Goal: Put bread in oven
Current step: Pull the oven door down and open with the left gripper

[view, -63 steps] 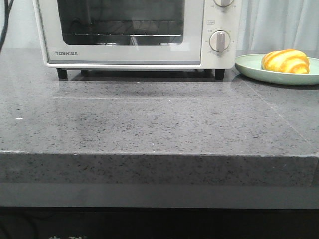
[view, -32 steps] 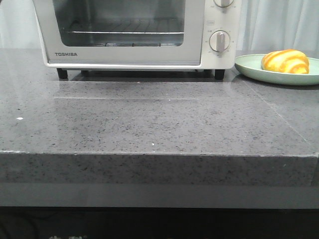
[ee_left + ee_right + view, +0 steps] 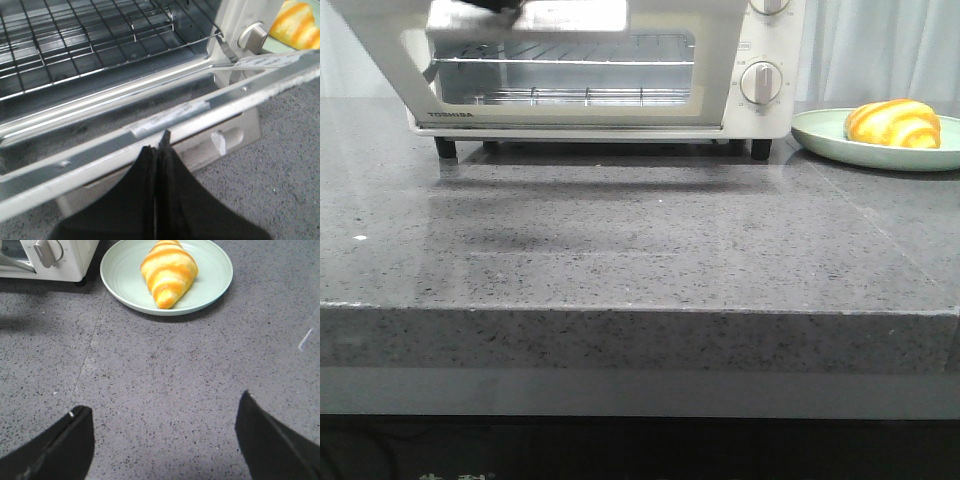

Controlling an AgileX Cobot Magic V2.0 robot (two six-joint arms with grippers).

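The off-white Toshiba oven [image 3: 765,112] stands at the back of the counter. Its glass door [image 3: 715,75] hangs partly open, tilted forward, and the wire rack [image 3: 560,62] shows inside. My left gripper [image 3: 161,142] is shut, its tips against the door's top edge [image 3: 150,127] above the handle [image 3: 220,142]; a dark bit of it shows at the front view's top [image 3: 495,5]. The bread [image 3: 893,122], a golden-orange striped croissant, lies on a pale green plate [image 3: 820,130] right of the oven. My right gripper [image 3: 162,402] is open and empty above the counter, short of the plate [image 3: 120,280] and bread [image 3: 169,271].
The oven's silver-grey knob [image 3: 761,82] is on its right panel, close to the plate. The grey speckled counter [image 3: 640,240] ends in a front edge [image 3: 640,310]. A pale curtain [image 3: 880,50] hangs behind the plate.
The oven door has swung from shut to partly open, tilting forward, with my left gripper at its top edge. The bread and plate have not moved.
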